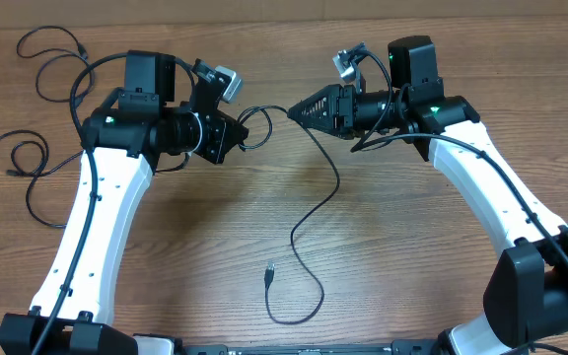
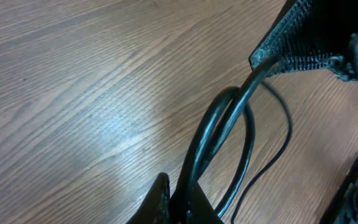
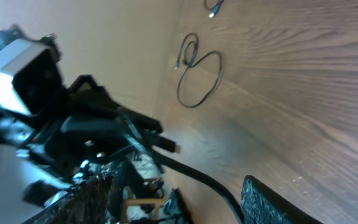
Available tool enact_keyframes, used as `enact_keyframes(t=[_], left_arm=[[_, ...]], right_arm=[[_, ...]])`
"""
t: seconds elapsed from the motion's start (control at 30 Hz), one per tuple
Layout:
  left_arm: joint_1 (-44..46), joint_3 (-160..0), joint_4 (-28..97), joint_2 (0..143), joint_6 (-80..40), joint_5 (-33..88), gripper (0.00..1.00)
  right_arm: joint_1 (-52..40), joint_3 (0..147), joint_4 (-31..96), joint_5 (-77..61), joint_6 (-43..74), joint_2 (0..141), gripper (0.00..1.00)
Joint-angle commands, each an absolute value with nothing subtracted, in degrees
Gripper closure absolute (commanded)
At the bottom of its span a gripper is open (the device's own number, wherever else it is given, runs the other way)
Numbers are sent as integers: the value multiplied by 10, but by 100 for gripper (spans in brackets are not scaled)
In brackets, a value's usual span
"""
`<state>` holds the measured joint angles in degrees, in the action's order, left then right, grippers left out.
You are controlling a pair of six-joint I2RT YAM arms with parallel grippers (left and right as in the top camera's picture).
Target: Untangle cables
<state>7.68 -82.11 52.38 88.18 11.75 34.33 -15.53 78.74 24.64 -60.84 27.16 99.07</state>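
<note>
One thin black cable [image 1: 316,148] stretches between my two grippers. From there it snakes down the table to a small plug [image 1: 269,269]. My left gripper [image 1: 239,126] is shut on a looped part of it; the left wrist view shows the cable [image 2: 229,124] rising from the closed gripper [image 2: 178,194] toward the right gripper's fingers [image 2: 291,37]. My right gripper [image 1: 295,111] faces the left one. Its jaws stand wide apart in the right wrist view [image 3: 176,190], and the cable [image 3: 194,176] passes loosely between them. Two other cables [image 1: 52,47] [image 1: 23,166] lie loose at the far left.
The left arm's wrist camera [image 3: 23,71] and gripper body [image 3: 98,134] fill the left of the right wrist view. A loose coiled cable [image 3: 197,74] lies on the wooden table [image 1: 412,256] beyond them. The white arms run down both sides of the table.
</note>
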Motion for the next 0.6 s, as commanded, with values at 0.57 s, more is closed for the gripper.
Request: enact_keyframes(t=[0.57], left_arm=[[124,-825,541,882,118,267,96]], right_arm=[[-166,787,252,-586,228,990,29]])
